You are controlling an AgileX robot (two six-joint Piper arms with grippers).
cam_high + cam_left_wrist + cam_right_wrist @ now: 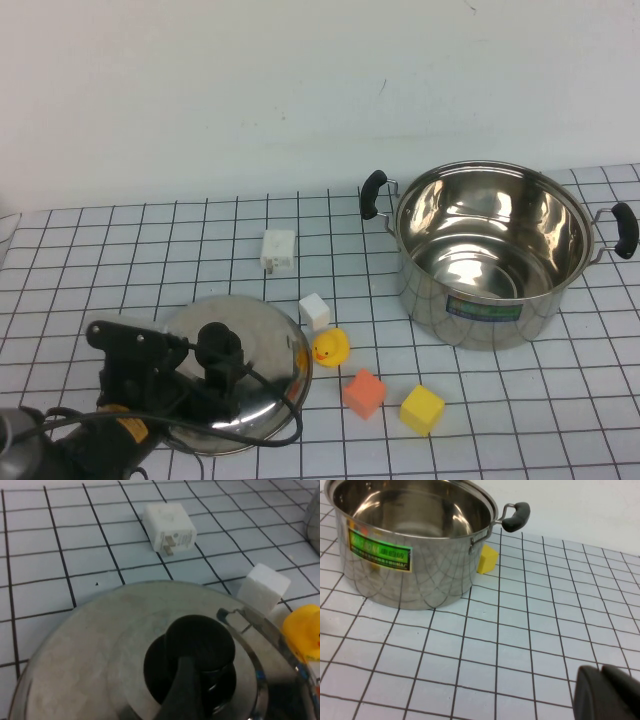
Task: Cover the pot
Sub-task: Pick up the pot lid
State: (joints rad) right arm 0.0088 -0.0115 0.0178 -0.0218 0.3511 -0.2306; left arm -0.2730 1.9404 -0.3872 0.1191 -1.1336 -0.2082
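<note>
The pot (490, 250) stands open and empty at the right of the table, and its label faces the right wrist view (410, 540). The domed steel lid (255, 350) is at the front left, well apart from the pot. My left gripper (218, 352) is over the lid, open at its black knob (200, 647), with one dark finger (179, 695) against the knob. My right gripper (600, 682) is out of the high view. Its two dark fingertips are together, empty, well above the table and away from the pot.
A white plug adapter (278, 250), a white cube (314, 310), a yellow duck (330, 347), an orange cube (364, 392) and a yellow cube (422, 409) lie between the lid and the pot. A white wall runs along the back.
</note>
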